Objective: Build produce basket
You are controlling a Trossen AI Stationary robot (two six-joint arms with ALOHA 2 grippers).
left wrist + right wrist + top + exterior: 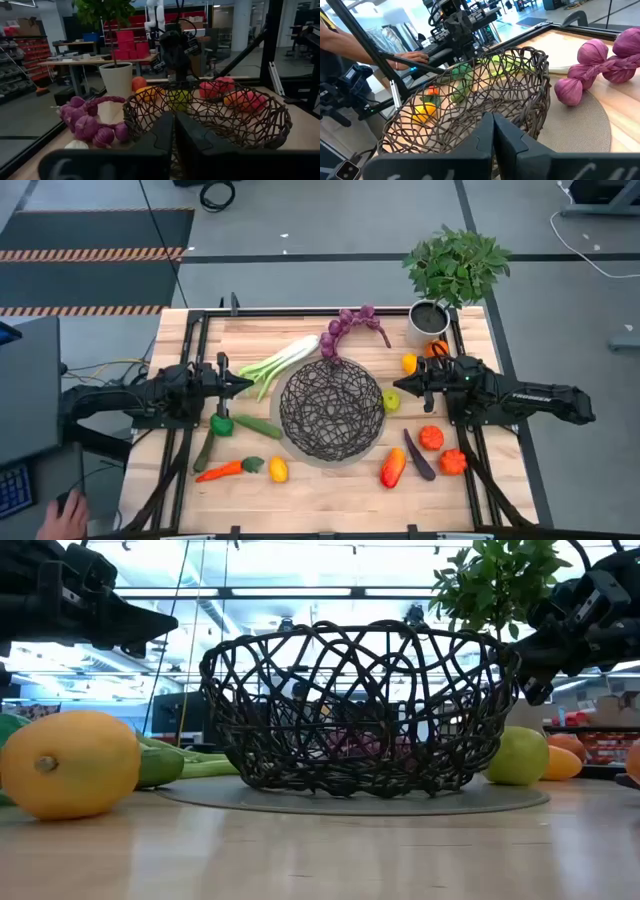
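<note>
The dark wire-mesh basket (332,412) stands on its pale round base at mid-table with nothing inside. Produce lies around it. At the far side are the purple onion bunch (346,328) and the leek (282,360). To the left are a green pepper (221,424), cucumber (259,426), carrot (224,470) and lemon (278,470). To the right are a red-orange pepper (393,467), aubergine (419,456) and a green fruit (390,400). My left gripper (246,385) is shut, left of the basket and above rim height. My right gripper (396,389) is shut, right of the basket.
A leafy plant in a white pot (430,318) stands at the far right corner. Two orange pumpkins (441,448) and a small yellow fruit (409,363) lie under and beside the right arm. A person's hand (62,515) shows off the table's near left.
</note>
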